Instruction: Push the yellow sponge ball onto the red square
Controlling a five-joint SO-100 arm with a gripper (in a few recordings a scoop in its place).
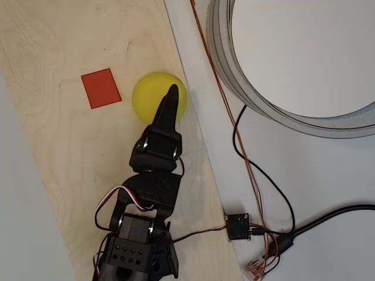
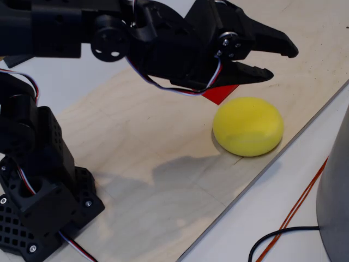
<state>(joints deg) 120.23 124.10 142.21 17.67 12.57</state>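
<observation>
Yellow sponge ball (image 2: 248, 126) beneath tool (image 2: 278, 63)

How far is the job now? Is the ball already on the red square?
Not yet. The yellow ball lies on the wooden board just right of the red square in the overhead view, with a small gap between them. In hand: the gripper hangs above the ball, jaws slightly open, holding nothing. Left: come down on the ball's far side and push it left onto the square.
</observation>
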